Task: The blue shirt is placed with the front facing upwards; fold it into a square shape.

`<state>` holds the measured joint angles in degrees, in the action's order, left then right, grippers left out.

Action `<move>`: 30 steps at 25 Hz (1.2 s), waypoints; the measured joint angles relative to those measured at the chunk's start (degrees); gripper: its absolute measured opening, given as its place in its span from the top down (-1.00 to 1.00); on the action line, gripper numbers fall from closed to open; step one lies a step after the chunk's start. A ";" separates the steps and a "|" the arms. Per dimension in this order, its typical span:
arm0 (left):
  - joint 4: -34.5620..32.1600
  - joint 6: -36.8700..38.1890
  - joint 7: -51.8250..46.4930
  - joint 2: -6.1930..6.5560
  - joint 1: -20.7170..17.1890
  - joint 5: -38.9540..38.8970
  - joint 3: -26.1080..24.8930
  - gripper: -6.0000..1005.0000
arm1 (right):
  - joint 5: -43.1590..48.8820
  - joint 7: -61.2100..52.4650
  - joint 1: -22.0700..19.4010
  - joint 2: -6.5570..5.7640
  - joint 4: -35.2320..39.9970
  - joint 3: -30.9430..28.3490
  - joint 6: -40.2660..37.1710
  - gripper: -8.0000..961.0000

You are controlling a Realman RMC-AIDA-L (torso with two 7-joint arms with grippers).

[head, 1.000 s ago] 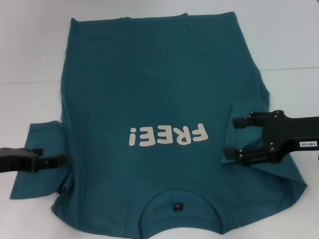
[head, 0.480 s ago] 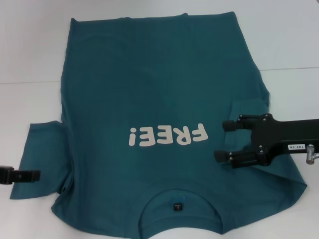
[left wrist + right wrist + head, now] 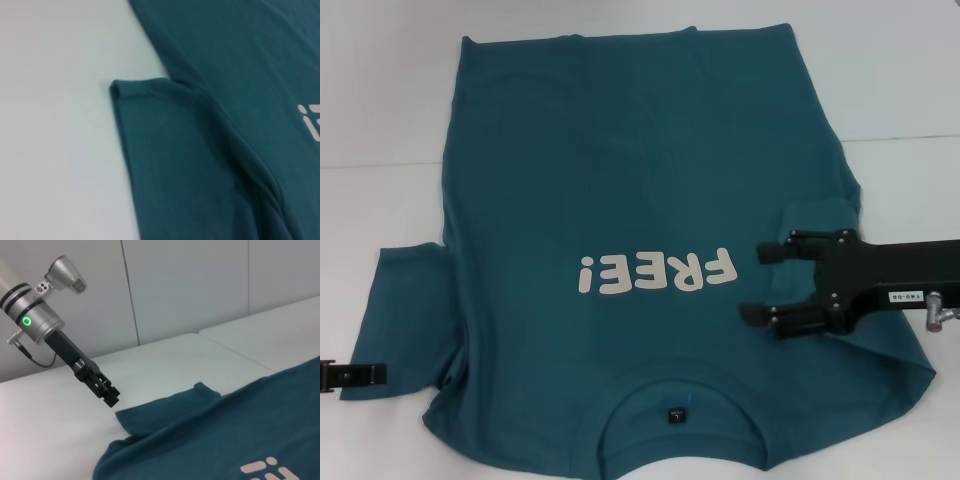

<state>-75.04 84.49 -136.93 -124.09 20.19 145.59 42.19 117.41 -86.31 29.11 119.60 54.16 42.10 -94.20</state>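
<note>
So I've got the blue shirt [image 3: 640, 260] spread flat on the white surface [image 3: 380, 90], front up, cream FREE! lettering [image 3: 657, 272] around the middle and the neckline [image 3: 678, 412] at 6 o'clock nearest me. The sleeve at 8 o'clock [image 3: 405, 320] lies out flat, with a crease running off where it meets the body. My right hand [image 3: 757, 282] sits over the shirt at about 3 o'clock, fingers spread wide with nothing between them, just right of the lettering. My left hand [image 3: 368, 374] is down at 8 o'clock by the sleeve's outer edge, and I honestly can't tell how far open it is.
</note>
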 joint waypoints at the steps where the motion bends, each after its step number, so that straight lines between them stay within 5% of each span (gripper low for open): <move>1: -0.20 0.00 -0.70 0.00 -0.22 -0.04 -0.10 -0.68 | -0.08 0.27 0.11 0.01 -0.37 0.01 0.01 -0.93; 30: 4.94 -3.15 -4.70 0.29 0.78 -0.69 -3.12 -0.68 | -0.09 1.76 0.95 -0.07 -2.95 0.00 2.10 -0.93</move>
<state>-70.10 81.35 -141.63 -123.80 20.97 144.90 39.07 117.32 -84.55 30.06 119.53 51.21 42.10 -92.09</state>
